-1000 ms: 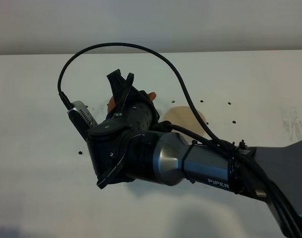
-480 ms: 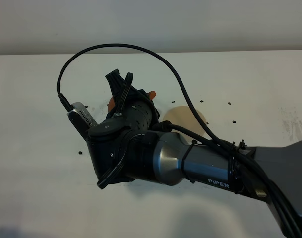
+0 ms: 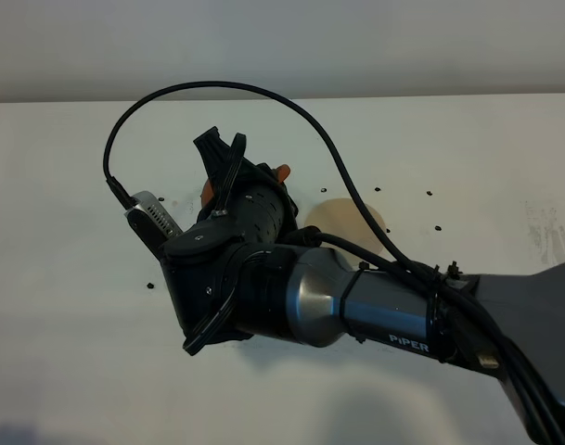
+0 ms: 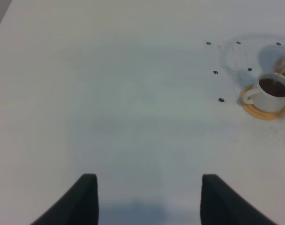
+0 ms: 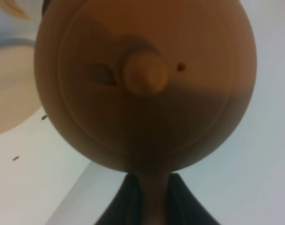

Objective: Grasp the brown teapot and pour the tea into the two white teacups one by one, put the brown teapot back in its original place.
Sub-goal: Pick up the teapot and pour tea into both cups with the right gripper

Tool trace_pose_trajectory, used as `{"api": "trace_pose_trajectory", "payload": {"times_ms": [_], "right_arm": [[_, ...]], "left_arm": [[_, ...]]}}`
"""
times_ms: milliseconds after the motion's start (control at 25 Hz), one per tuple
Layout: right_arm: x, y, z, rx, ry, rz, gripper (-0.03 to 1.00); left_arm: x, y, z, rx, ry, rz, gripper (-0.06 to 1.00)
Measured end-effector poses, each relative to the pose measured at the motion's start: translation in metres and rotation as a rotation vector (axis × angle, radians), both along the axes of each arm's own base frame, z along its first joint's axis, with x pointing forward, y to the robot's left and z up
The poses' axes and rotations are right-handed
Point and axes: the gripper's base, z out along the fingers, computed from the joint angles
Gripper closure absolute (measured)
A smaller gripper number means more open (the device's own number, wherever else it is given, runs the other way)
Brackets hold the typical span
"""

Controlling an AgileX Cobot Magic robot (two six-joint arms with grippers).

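Observation:
My right gripper point(image 3: 237, 185) reaches across the middle and is shut on the brown teapot's handle; its fingers point(image 5: 149, 201) clamp the handle. The brown teapot point(image 5: 144, 84) fills the right wrist view, lid and knob facing the camera. In the high view only bits of it point(image 3: 282, 173) show past the gripper. One white teacup point(image 4: 272, 90), holding dark tea, stands on an orange coaster point(image 4: 264, 110), with a thin stream falling into it. The second teacup is hidden. The cream saucer point(image 3: 349, 222) lies bare right of the gripper. My left gripper point(image 4: 147, 201) is open and empty over bare table.
The right arm's body point(image 3: 356, 311) and its looping black cable point(image 3: 217, 85) cover the middle of the white table point(image 3: 59, 232). Small dark specks point(image 3: 430, 194) dot the table near the saucer. The table's far edge point(image 3: 449, 95) meets a grey wall.
The right gripper with the teapot has shifted very slightly up and to the left. Nothing else has moved.

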Motion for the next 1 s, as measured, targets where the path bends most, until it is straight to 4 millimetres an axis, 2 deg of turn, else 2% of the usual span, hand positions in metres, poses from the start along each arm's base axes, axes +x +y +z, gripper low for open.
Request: {"api": "trace_pose_trajectory", "payload": {"times_ms": [1000], "right_arm": [[0.0011,-0.0006,0.0021,-0.041,-0.023,0.015,0.88]], "left_arm": [[0.0000,0.0000,0.0000,0.000,0.000,0.000,0.44]]}}
